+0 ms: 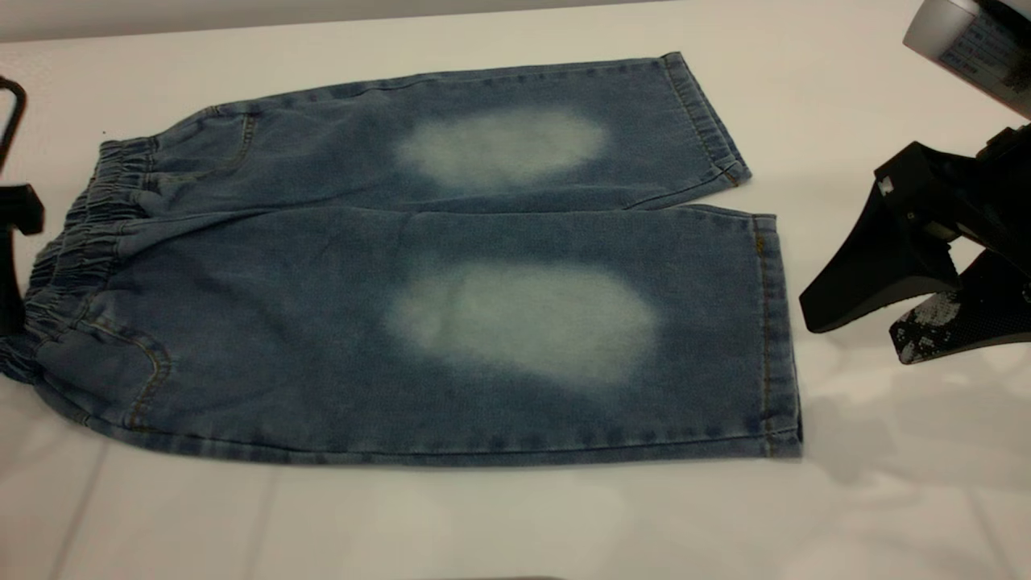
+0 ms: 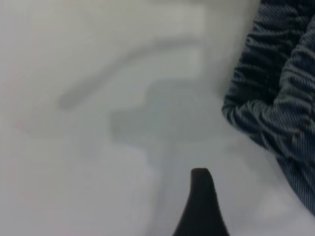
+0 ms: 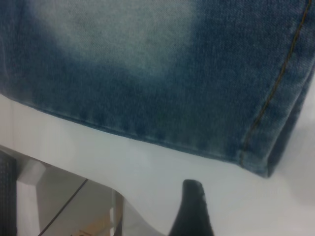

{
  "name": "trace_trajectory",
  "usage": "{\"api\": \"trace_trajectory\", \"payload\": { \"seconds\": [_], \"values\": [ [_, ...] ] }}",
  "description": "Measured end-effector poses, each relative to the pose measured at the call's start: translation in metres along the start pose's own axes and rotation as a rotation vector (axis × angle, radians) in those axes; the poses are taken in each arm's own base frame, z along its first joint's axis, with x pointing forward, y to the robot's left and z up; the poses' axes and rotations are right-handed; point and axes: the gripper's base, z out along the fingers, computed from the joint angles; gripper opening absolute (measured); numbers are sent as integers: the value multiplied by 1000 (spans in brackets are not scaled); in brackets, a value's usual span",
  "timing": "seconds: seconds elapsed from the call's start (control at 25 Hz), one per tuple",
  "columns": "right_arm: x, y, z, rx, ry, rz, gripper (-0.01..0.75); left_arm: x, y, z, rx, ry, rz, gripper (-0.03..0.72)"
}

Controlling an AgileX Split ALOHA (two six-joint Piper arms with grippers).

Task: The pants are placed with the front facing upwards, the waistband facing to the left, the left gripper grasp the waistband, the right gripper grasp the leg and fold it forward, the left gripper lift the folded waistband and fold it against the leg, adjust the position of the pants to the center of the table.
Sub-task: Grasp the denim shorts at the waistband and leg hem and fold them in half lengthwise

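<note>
The blue denim pants [image 1: 451,266] lie flat and front up on the white table [image 1: 515,524], two pale knee patches showing. The gathered waistband [image 1: 80,234] points left and both leg hems point right. My left gripper [image 1: 14,242] sits at the far left edge, right beside the waistband [image 2: 275,88]. Its wrist view shows one black finger [image 2: 200,196] over bare table, so it is open and holds nothing. My right gripper [image 1: 858,337] hovers open just right of the near leg's hem [image 1: 777,338], not touching it. That leg's corner [image 3: 261,157] shows in the right wrist view.
A pale grey cylinder [image 1: 966,40] on the right arm juts in at the top right. The right wrist view shows the table's edge [image 3: 59,162] with the floor beyond. White tabletop surrounds the pants on all sides.
</note>
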Motion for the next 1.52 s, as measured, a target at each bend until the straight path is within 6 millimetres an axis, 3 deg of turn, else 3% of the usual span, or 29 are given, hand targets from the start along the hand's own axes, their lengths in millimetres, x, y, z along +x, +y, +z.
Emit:
{"api": "trace_trajectory", "payload": {
  "seconds": [0.28, 0.52, 0.64, 0.84, 0.92, 1.32, 1.52],
  "values": [
    [0, 0, 0, 1, -1, 1, 487, 0, -5, 27, 32, -5, -22, 505],
    [0, 0, 0, 1, -1, 1, 487, 3, -6, 43, 33, 17, -29, 459],
    [0, 0, 0, 1, -1, 1, 487, 1, -7, 45, 37, 13, -34, 365],
    [0, 0, 0, 2, 0, 1, 487, 0, -8, 46, 44, 1, -31, 125],
    [1, 0, 1, -4, 7, 3, 487, 0, -8, 46, 45, -1, -20, 81],
    [10, -17, 29, 1, 125, 87, 487, 5, -41, 30, 84, -51, 166, 62],
    [11, -24, 42, -20, 142, 105, 487, 8, -46, 29, 86, -46, 186, 62]
  ]
}}
